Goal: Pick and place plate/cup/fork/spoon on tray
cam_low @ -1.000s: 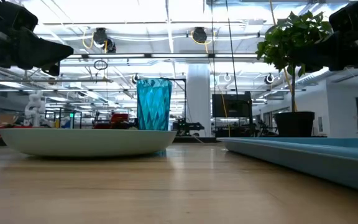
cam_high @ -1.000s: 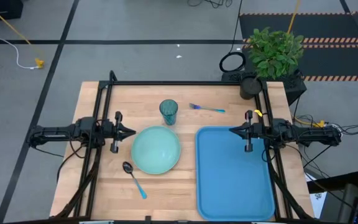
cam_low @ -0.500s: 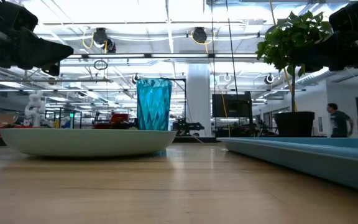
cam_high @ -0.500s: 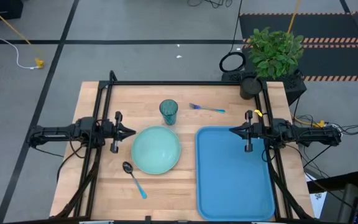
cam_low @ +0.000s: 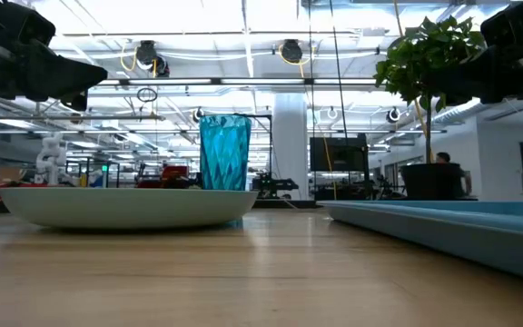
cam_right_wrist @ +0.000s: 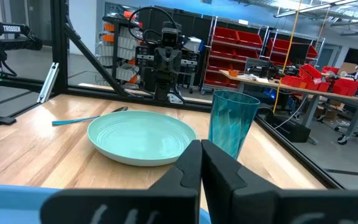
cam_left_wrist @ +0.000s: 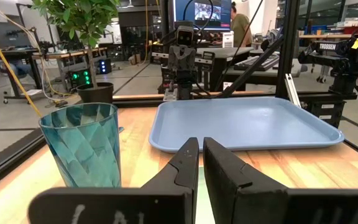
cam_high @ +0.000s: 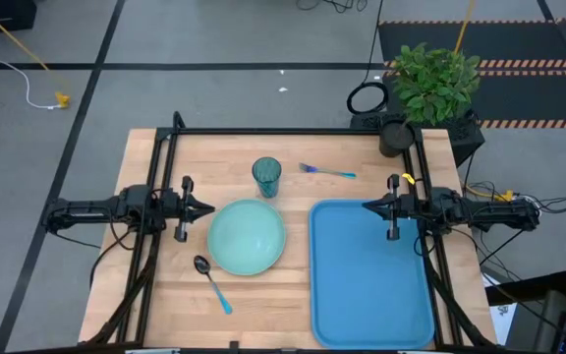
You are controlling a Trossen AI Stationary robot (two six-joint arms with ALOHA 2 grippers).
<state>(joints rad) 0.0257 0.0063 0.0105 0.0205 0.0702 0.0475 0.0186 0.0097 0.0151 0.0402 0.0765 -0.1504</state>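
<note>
While both hands (cam_high: 209, 207) (cam_high: 366, 206) hover w/ fingers pressed together, plate (cam_high: 247, 236) sits left of tray (cam_high: 369, 295), cup (cam_high: 267, 177) behind.

wooden table (cam_high: 165, 295) with plate (cam_high: 247, 236), cup (cam_high: 266, 177), fork (cam_high: 326, 171), spoon (cam_high: 211, 281), tray (cam_high: 369, 275)

My plate (cam_high: 247, 236) is a plain pale mint green. The cup (cam_high: 266, 177) is translucent teal with faceted sides. The tray (cam_high: 369, 275) is solid bright blue. The spoon (cam_high: 210, 281) has a dark shiny bowl and light blue handle; the fork (cam_high: 326, 172) has purplish-blue tines. The surface (cam_high: 263, 300) is light wood grain.
</note>
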